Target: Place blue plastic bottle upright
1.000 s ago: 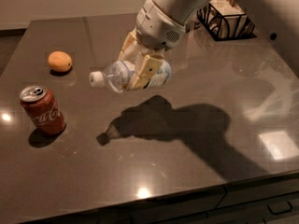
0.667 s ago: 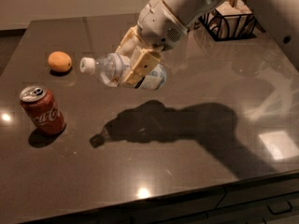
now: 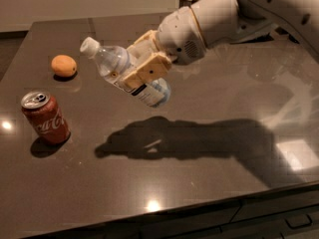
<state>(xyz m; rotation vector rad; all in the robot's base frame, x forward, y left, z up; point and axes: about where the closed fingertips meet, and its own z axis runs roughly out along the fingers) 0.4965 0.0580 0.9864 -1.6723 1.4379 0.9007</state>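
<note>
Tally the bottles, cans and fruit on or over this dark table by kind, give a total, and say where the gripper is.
Bottles: 1, the clear plastic bottle with blue label, clamped tilted in the gripper above the dark table.
Cans: 1, the red Coca-Cola can, upright, left side.
Fruit: 1, the small round orange fruit, far left.
Total: 3.

The gripper (image 3: 133, 62), up over the worktop (image 3: 199, 188), has blocky cream-tan fingers (image 3: 149, 69) with squared edges. Just behind the fingers sits a rounded white wrist housing (image 3: 182, 31) with a small dotted grille and a thin tan seam ring. Further back, the smooth white arm (image 3: 279, 6) shows dark round recesses.
</note>
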